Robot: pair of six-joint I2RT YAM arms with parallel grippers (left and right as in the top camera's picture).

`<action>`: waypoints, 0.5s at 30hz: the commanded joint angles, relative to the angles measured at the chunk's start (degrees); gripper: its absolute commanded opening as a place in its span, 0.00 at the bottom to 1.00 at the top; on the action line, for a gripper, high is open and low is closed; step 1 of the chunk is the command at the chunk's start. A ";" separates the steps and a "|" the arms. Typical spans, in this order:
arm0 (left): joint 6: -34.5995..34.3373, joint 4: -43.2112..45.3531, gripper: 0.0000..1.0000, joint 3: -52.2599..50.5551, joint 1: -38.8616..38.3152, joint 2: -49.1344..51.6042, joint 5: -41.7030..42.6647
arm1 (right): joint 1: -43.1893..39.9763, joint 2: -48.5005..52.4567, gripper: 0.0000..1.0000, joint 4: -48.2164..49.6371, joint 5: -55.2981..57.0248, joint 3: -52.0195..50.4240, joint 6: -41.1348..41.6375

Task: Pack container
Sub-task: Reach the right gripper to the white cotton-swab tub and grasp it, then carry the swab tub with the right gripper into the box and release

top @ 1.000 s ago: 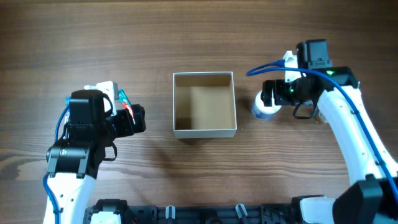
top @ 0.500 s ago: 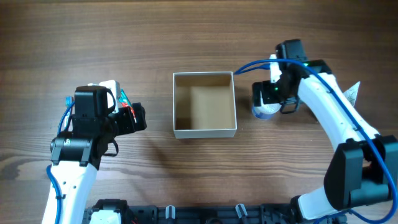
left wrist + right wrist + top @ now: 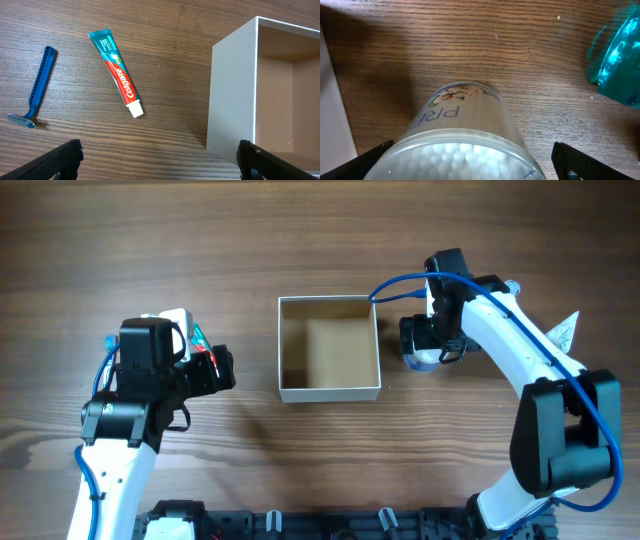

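The container [image 3: 329, 388], a square white-walled box with a tan floor, stands empty at the table's middle; its wall shows in the left wrist view [image 3: 232, 95]. My right gripper [image 3: 426, 346] is open just right of it, its fingers [image 3: 475, 162] on either side of a clear round jar of cotton swabs [image 3: 465, 130], which also shows in the overhead view [image 3: 417, 361]. My left gripper [image 3: 222, 370] is open and empty [image 3: 160, 165], left of the container. A red and teal toothpaste tube [image 3: 119, 80] and a blue razor [image 3: 36, 90] lie ahead of it.
A teal translucent object [image 3: 617, 57] lies right of the jar. A small silvery sachet [image 3: 566, 330] lies at the far right. The container's wall [image 3: 332, 110] stands close to the left of the jar.
My right arm has swung left toward the container, bringing its gripper over the jar. My left arm shifted slightly at first, then stayed still.
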 commanded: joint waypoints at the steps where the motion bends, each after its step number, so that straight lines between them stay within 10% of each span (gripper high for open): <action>1: -0.50 0.17 1.00 1.44 -0.15 0.22 -0.59 | 0.02 0.79 0.96 -0.09 1.62 0.79 1.22; 15: -0.50 0.17 1.00 1.44 -0.15 0.22 -0.59 | 0.02 0.72 0.64 -0.52 1.16 0.81 1.22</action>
